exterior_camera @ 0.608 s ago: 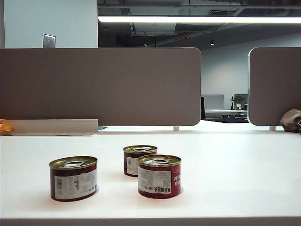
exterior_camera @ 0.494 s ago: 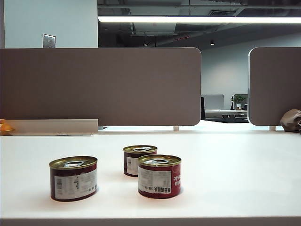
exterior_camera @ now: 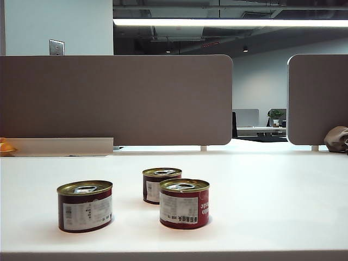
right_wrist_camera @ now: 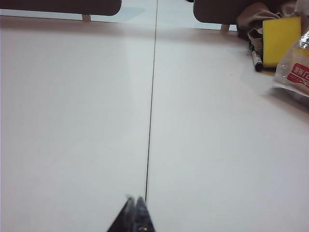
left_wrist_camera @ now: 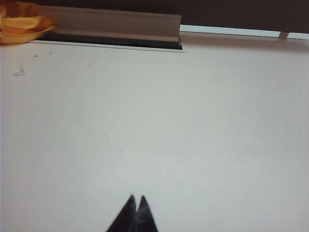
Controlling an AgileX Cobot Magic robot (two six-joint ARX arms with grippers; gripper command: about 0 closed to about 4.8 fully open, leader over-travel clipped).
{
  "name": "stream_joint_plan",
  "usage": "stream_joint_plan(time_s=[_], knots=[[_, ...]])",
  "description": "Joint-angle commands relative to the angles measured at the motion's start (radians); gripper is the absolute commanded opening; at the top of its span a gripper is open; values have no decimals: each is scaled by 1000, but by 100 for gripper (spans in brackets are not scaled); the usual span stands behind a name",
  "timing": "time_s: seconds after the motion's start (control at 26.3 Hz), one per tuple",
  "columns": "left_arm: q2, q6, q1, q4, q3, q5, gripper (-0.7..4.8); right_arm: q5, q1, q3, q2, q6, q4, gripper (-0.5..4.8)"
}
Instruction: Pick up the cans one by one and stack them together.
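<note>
Three cans with gold pull-tab lids stand upright on the white table in the exterior view: a maroon one [exterior_camera: 85, 206] at the left, a red one [exterior_camera: 184, 204] in the middle front, and a third [exterior_camera: 160, 185] just behind it, nearly touching. Neither arm shows in the exterior view. The left gripper [left_wrist_camera: 136, 198] is shut and empty over bare table in the left wrist view, no can in sight. The right gripper [right_wrist_camera: 134, 199] is likewise shut and empty, hovering beside a seam in the tabletop, with no can in its view.
Grey partition panels [exterior_camera: 117, 98] stand along the table's far edge, with a pale ledge [left_wrist_camera: 113, 26] and an orange object [left_wrist_camera: 21, 24] at the far left. A yellow sponge [right_wrist_camera: 281, 38], a plastic bag [right_wrist_camera: 297, 70] and a marker [right_wrist_camera: 256, 59] lie at the far right.
</note>
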Motion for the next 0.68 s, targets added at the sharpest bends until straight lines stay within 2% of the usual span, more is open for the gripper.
stream_joint_plan(time_s=[0.04,0.15,0.3,0.34,0.38,0.46,0.53,0.61,0.68], knots=[[0,-3,2,-8,0,0,-5,-2,1,-7,0,0,5,0],[0,-18,2,6,6,0,-5,-3,1,-6,0,97,56,0],[0,-103,2,8,72,1,-5,-5,2,-3,0,402,250,0],[0,-108,2,8,133,2,-5,-34,2,-3,0,524,388,0],[0,-120,1,8,164,2,-5,-54,1,-3,0,567,452,0],[0,-180,2,8,269,43,-5,-151,2,-3,0,727,639,0],[0,-228,2,8,352,83,-5,-238,2,-3,0,811,757,0],[1,-275,2,7,464,154,-5,-370,1,-3,0,853,935,0],[1,-276,2,7,554,181,-5,-431,1,-3,0,853,1070,0]])
